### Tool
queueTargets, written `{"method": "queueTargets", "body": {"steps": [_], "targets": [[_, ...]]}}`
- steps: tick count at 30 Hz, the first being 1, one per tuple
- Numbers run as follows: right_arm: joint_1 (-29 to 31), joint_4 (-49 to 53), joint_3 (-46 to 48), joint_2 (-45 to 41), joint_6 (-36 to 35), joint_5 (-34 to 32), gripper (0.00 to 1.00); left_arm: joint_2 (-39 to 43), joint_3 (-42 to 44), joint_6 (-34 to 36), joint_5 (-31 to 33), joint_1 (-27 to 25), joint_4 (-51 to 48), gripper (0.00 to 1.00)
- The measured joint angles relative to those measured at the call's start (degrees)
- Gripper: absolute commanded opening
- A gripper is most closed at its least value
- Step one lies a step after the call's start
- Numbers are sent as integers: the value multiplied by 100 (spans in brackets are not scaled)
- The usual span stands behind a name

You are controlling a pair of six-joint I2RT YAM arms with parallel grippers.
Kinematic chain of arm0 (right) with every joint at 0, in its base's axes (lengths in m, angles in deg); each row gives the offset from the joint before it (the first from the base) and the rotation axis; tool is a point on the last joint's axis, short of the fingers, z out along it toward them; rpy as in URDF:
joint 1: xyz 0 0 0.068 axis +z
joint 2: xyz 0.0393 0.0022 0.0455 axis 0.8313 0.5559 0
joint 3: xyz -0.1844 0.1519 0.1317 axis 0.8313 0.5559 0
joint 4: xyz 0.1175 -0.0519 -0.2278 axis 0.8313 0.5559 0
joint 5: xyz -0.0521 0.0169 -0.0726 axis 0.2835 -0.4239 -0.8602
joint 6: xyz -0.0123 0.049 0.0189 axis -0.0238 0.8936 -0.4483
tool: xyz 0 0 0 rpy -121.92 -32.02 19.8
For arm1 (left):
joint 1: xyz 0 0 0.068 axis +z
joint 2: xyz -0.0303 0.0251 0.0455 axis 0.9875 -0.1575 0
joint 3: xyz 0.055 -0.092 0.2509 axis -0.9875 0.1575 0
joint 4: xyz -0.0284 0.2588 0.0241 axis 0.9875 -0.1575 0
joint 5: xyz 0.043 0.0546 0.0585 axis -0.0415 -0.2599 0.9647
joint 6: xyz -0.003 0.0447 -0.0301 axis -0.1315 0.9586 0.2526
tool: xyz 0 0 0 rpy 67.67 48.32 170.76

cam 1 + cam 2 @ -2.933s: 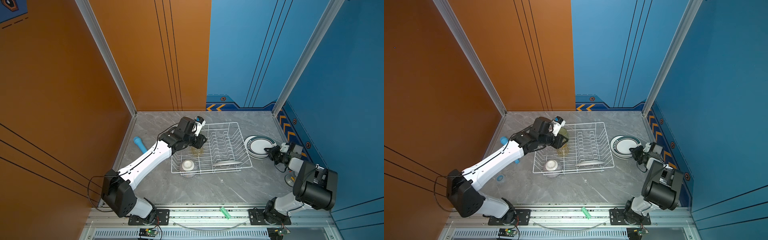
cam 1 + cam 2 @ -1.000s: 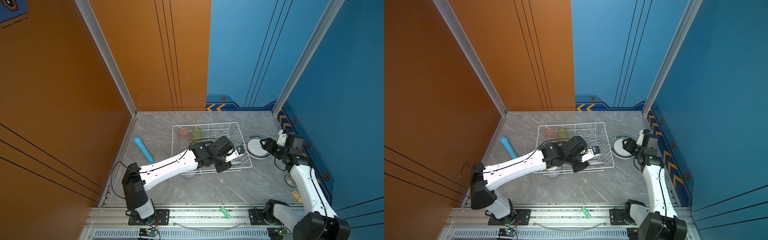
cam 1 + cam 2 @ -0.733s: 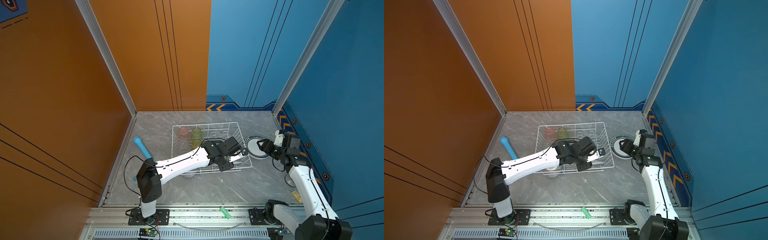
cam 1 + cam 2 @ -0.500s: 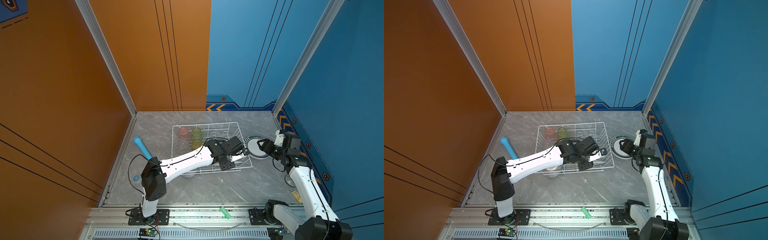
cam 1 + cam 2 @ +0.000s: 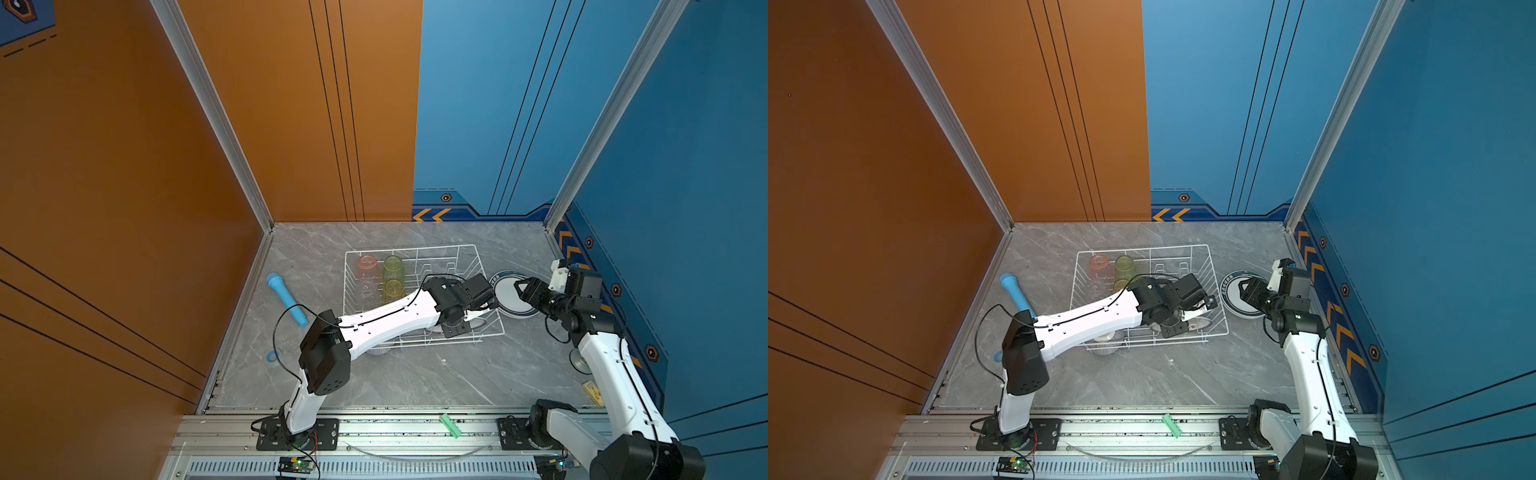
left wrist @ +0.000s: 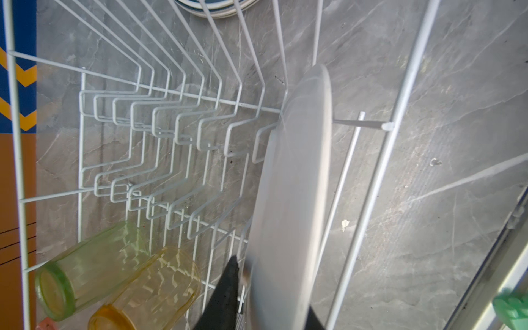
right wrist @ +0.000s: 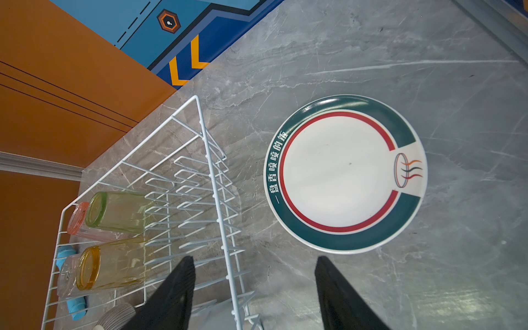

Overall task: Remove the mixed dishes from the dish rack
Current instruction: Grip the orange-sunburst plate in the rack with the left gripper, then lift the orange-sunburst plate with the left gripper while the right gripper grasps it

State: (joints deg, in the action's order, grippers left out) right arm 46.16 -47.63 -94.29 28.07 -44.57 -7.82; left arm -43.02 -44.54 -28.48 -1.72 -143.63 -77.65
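1. Carrying everything is the grey marble table (image 5: 415, 374); the white wire dish rack (image 5: 411, 249), a broad basket with flared sides, stands on it toward the back wall
2. The left arm (image 5: 386, 320) stretches from the front rail over the rack's near-left corner to its near-right part. There the left pincer (image 6: 271, 294) has its jaws one on each side of a white plate (image 6: 297, 171), close against the rim; whether they truly pinch it I cannot tell
3. The right arm (image 5: 615, 374) stands outside the rack's right side and bends toward it. The right pincer (image 7: 254, 260) hangs just off that side, jaws spread wide, holding nothing
4. That plate stands on edge inside the rack, in the slot wires nearest the front rim
5. A ringed plate (image 7: 343, 171), dark green band and red ring, lies flat on the table just beside the rack's right side
6. A light-blue cylinder (image 5: 286, 299) lies on the table left of the rack, apart from it
7. Four tumblers sit two by two in the rack's left part: pink tumbler (image 5: 368, 266) and green tumbler (image 5: 392, 266) at the far rim, clear tumbler (image 5: 366, 289) and yellow tumbler (image 5: 392, 287) just in front of them
8. A striped bowl (image 5: 1104, 347) shows at the rack's near-left corner, mostly hidden beneath the left arm
9. A small green clip (image 5: 451, 426) lies on the front rail, well apart from the rack's front rim
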Motion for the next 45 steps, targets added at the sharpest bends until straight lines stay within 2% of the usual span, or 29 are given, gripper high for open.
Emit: {"method": "queueTargets", "body": {"steps": [4,13,15,25,31,36,40,45], "targets": [[0,-2,0,0,0,0,65,-2,-79,-13,203,0,0,12],[-2,-28,0,2,0,2,65,-63,-122,229,577,0,-22,5],[-7,-48,0,2,0,2,66,-63,-133,229,597,0,-42,0],[-7,-155,94,0,2,28,65,131,-144,48,549,98,-105,0],[-7,-208,184,-4,4,149,65,933,22,-450,79,503,76,0],[-7,-389,219,-90,2,535,64,1528,238,-892,-378,942,334,0],[-7,-815,361,-203,92,1270,64,1963,883,-1257,-1117,1390,791,0],[13,-1799,728,-208,533,2507,63,2468,2013,-1954,-2424,2138,1814,0]]}}
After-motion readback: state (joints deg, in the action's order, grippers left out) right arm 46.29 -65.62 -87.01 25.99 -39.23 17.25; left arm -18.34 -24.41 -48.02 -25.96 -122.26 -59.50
